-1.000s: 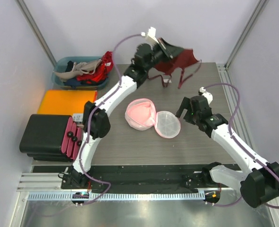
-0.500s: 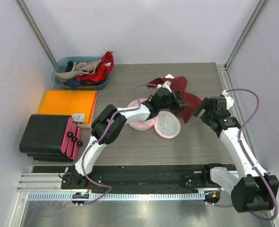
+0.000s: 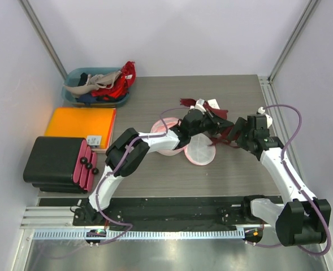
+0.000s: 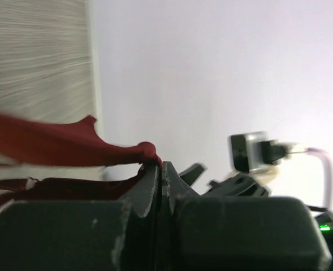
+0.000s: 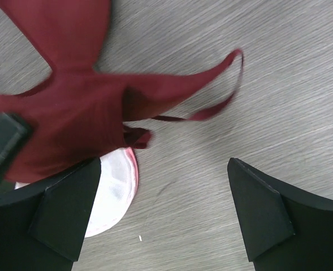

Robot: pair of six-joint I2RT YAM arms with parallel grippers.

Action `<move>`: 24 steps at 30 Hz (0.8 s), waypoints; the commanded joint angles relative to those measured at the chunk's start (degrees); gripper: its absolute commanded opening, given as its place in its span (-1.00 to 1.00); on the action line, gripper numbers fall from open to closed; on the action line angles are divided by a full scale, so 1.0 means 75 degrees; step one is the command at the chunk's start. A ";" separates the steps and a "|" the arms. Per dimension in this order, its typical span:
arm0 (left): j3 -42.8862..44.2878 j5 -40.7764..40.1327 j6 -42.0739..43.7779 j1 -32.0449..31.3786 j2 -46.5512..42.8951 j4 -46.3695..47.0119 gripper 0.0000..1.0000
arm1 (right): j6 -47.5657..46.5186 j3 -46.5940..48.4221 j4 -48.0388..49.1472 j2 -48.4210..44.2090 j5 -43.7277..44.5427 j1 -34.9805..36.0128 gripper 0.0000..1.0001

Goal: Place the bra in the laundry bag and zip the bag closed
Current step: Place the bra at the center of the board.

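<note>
The bra (image 3: 214, 105) is dark red. My left gripper (image 3: 220, 123) is shut on a fold of it and holds it well above the table, over the right side of the laundry bag (image 3: 199, 151). The bag is a white mesh pouch with pink trim; it lies open in two round halves, the far half partly under my left arm. In the left wrist view the jaws (image 4: 161, 169) pinch the red fabric (image 4: 53, 144). My right gripper (image 3: 238, 132) is open and empty just right of the bra. Its view shows the bra (image 5: 76, 113) hanging over the bag (image 5: 114, 189) between its fingers (image 5: 166, 212).
A teal bin (image 3: 76, 76) of clothes stands at the back left. An orange board (image 3: 78, 121) and a black case (image 3: 53, 164) lie along the left side. A metal rail (image 3: 273, 107) runs along the table's right edge.
My left gripper came down from high at the back to the bag, bringing the bra with it. My right gripper swung out to the right, then came back in next to the bra.
</note>
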 commanded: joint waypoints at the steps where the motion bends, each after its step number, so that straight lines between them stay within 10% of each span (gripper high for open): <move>1: 0.0214 0.0305 -0.1387 0.0348 0.0475 0.1666 -1.00 | -0.0052 0.0176 0.0301 -0.0242 -0.0149 -0.0005 1.00; 24: 0.0943 -0.0141 -0.3873 0.1533 0.1977 0.3202 -1.00 | -0.0170 0.1020 0.1495 0.1538 -0.0851 -0.0005 1.00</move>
